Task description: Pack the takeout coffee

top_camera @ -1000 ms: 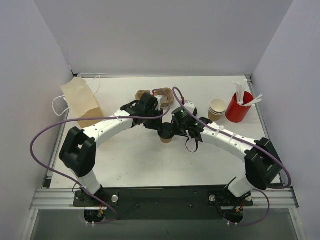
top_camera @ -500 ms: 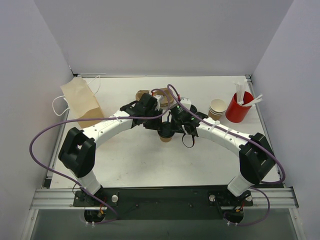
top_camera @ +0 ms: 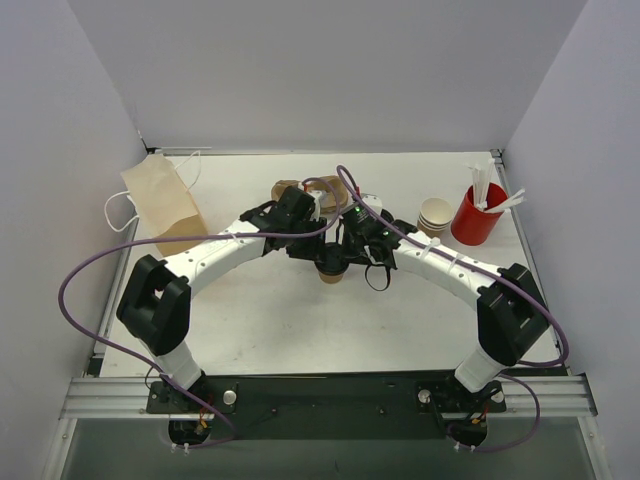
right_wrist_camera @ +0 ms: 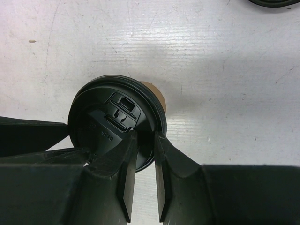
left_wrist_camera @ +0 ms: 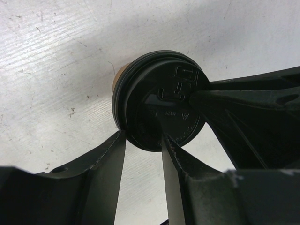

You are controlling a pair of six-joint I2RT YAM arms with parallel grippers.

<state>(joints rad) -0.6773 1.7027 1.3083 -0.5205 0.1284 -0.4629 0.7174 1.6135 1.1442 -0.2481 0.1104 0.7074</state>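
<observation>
left gripper [left_wrist_camera: 144,137]: jaws held apart, tips set against the lid [left_wrist_camera: 159,103] rim, nothing clamped | cup [left_wrist_camera: 119,74]: stood upright at the middle of the table [top_camera: 270,320], lid laid on top | right gripper [right_wrist_camera: 146,136]: jaws nipped on the lid's rim | step: lid should be pressed down evenly all round and the cup steadied, so nothing is tipped or crushed

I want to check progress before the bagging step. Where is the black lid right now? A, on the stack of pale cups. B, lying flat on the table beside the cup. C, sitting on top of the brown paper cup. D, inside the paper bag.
C: in the right wrist view the black lid covers the mouth of the kraft cup, and only a sliver of tan shows past its rim.
</observation>
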